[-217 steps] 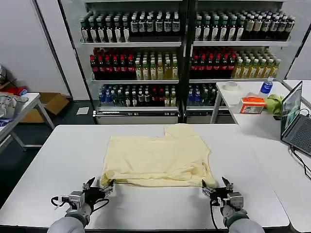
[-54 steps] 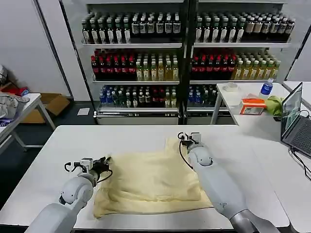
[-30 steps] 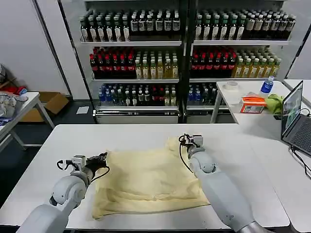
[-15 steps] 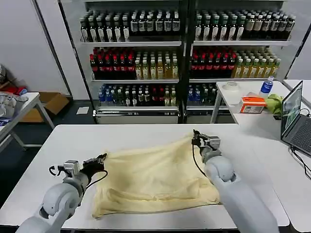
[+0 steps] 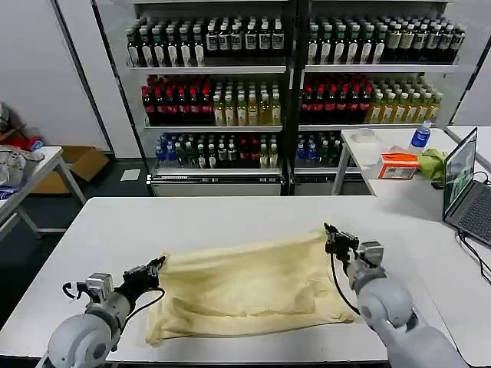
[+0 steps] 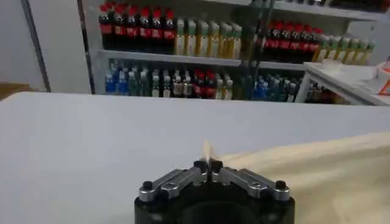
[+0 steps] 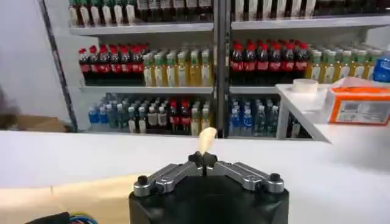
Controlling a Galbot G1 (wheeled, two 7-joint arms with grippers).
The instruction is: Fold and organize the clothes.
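Note:
The pale yellow T-shirt [image 5: 253, 287] lies folded on the white table [image 5: 230, 215], stretched wide between both arms. My left gripper [image 5: 159, 263] is shut on the shirt's left far corner; in the left wrist view a sliver of cream cloth [image 6: 206, 152] pokes out past the closed left gripper [image 6: 208, 164]. My right gripper [image 5: 331, 231] is shut on the right far corner, which is held slightly above the table. In the right wrist view a cream tip of cloth [image 7: 207, 139] stands up from the closed right gripper [image 7: 202, 159].
Shelves of bottles [image 5: 291, 84] stand behind the table. A second table at the right carries a laptop [image 5: 464, 192], an orange box [image 5: 399, 165], a green cloth [image 5: 433, 163] and a water bottle [image 5: 420, 136]. A cardboard box [image 5: 80, 162] sits on the floor at left.
Both grippers have lifted the shirt's held edge. In the last second both have pulled back toward me, the right one rightward.

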